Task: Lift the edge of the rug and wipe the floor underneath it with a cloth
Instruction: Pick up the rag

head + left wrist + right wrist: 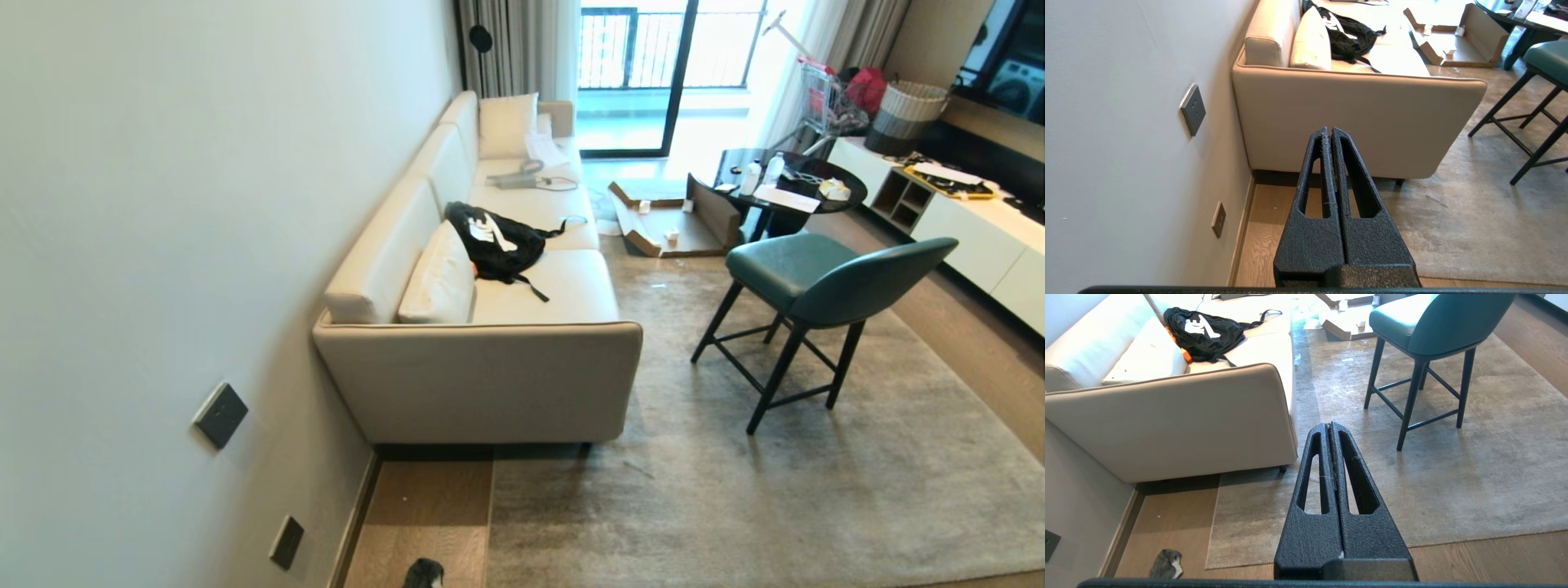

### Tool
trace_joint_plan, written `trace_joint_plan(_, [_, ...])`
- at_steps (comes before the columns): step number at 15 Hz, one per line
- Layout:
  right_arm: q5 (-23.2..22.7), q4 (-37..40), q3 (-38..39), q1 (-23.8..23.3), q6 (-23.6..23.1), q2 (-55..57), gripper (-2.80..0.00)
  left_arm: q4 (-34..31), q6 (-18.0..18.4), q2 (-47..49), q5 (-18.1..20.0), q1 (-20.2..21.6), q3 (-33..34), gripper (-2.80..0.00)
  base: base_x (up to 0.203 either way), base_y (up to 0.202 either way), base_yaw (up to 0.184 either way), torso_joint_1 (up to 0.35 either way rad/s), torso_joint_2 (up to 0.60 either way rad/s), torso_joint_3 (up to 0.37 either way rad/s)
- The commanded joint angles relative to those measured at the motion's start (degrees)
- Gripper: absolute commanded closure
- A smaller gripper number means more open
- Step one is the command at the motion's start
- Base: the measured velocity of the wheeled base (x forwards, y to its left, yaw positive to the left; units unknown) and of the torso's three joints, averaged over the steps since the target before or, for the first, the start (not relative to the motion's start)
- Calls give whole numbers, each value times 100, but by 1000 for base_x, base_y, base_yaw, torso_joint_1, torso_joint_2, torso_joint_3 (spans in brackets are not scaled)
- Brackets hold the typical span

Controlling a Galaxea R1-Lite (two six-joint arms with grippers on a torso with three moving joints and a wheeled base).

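Status: task not begun, as far as the views show.

Rug (pixel 735 490): grey-beige, lying flat across the room under the chair (pixel 808 278) and running up to the sofa (pixel 490 359) front. No part is raised.

Rug edge (pixel 1212 522): straight side edge nearest the wall, ending in a corner (pixel 1206 566) close to the robot. It rests flush on the floor, with no fold and no backing showing. Judged the likeliest part to lift, since bare planks lie right beside it.

Floor (pixel 1167 522): brown wood planks, a bare strip between the wall's baseboard and the rug edge, reaching back to the sofa's base. A few pale specks show on it. The part under the rug is hidden and not yet wiped.

Cloth (pixel 1166 564): small, dark grey with white showing, crumpled on the bare floor strip near the baseboard, just beside the rug corner and apart from it. In the head view only its top shows at the bottom edge (pixel 424 574). Nothing holds it.

Left claw (pixel 1331 132): closed, fingers pressed together, empty, held above the floor strip and pointing toward the sofa end.

Right claw (pixel 1329 428): closed, empty, held above the rug and pointing toward the chair.

Outstanding: pick up the cloth, lift the rug edge, wipe the planks beneath, and presumably lay the rug back down.
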State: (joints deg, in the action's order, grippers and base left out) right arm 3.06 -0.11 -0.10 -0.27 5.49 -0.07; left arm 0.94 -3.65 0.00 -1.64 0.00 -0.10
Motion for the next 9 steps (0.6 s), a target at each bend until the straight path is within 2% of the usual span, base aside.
trace_joint_plan(1, [2, 2, 1, 0, 5, 7, 0, 3, -4, 0, -3, 0, 1, 0, 0, 0, 0, 0, 0, 0])
trace_joint_plan(9, [2, -3, 8, 0, 5, 7, 0, 3, -4, 0, -3, 0, 1, 0, 0, 0, 0, 0, 0, 0])
